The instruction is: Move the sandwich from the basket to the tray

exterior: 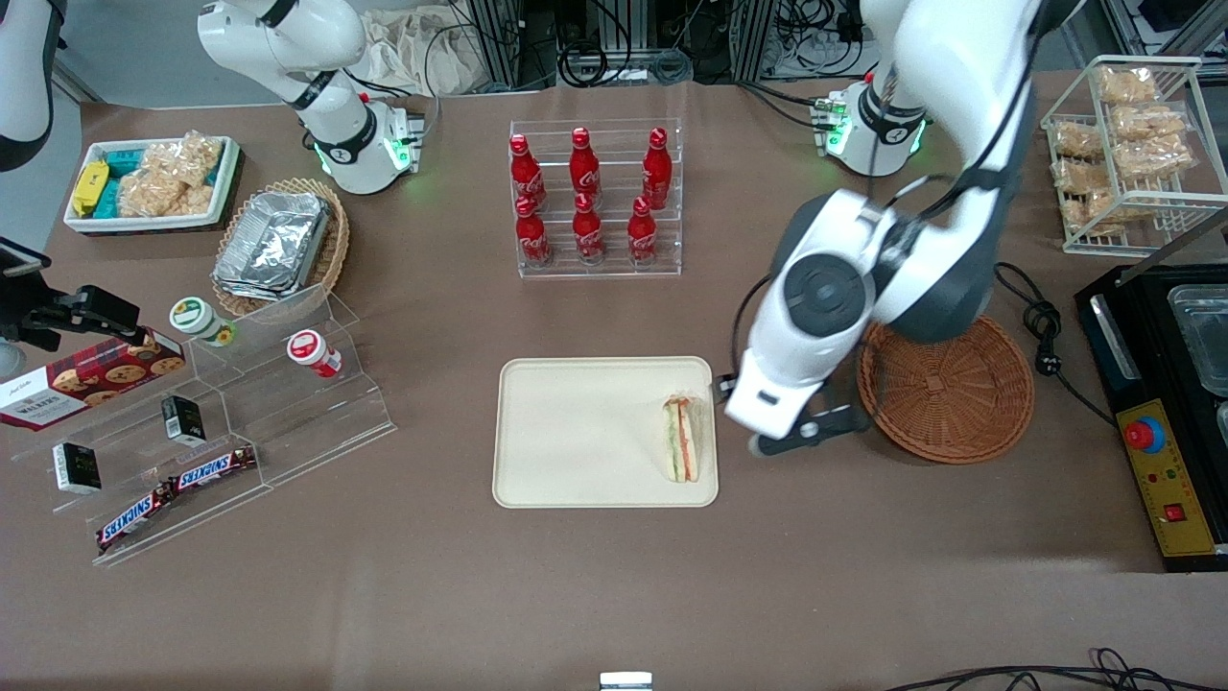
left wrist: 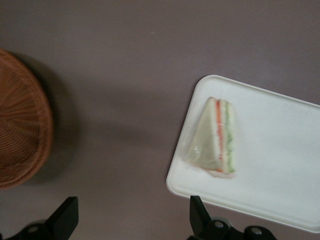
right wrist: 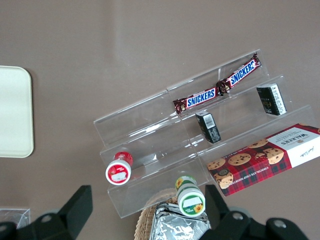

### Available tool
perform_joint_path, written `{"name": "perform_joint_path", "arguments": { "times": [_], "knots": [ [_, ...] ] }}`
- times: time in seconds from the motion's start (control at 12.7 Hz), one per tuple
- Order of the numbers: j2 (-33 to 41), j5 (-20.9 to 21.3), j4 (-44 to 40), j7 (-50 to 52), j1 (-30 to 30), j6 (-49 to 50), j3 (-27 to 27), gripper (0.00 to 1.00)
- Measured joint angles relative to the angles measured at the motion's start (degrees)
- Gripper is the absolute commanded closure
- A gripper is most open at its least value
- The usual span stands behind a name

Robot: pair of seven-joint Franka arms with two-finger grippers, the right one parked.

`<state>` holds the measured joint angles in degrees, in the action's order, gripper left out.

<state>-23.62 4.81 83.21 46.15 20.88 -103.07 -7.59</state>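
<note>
Front view, sandwich (exterior: pixel 682 440): lying on tray (exterior: pixel 576 432), at the edge nearest basket (exterior: pixel 945 392).
Gripper (left wrist: pixel 132 220): hovering open, empty, between tray and basket.
Handling: seeming light, soft, crushable; pinching gently across bread faces.

White arm (exterior: pixel 921 192) (grey joints), black fingers (left wrist: pixel 65 217)
</note>
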Motion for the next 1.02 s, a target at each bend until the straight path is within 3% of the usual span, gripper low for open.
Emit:
{"name": "perform_joint_path", "arguments": {
  "times": [0.24, 0.39, 0.71, 1.02],
  "knots": [
    [14.27, 0.80, 13.95, -7.90, -5.96, -0.17, 0.19, 0.00],
    [20.26, 0.79, 18.01, -16.46, -11.18, 0.05, 0.33, 0.00],
    [22.72, -0.96, 15.59, -30.38, -23.23, 5.07, 0.55, 0.00],
    [20.84, -3.81, 8.25, -33.31, -30.18, 8.11, 0.54, 0.00]
  ]
}}
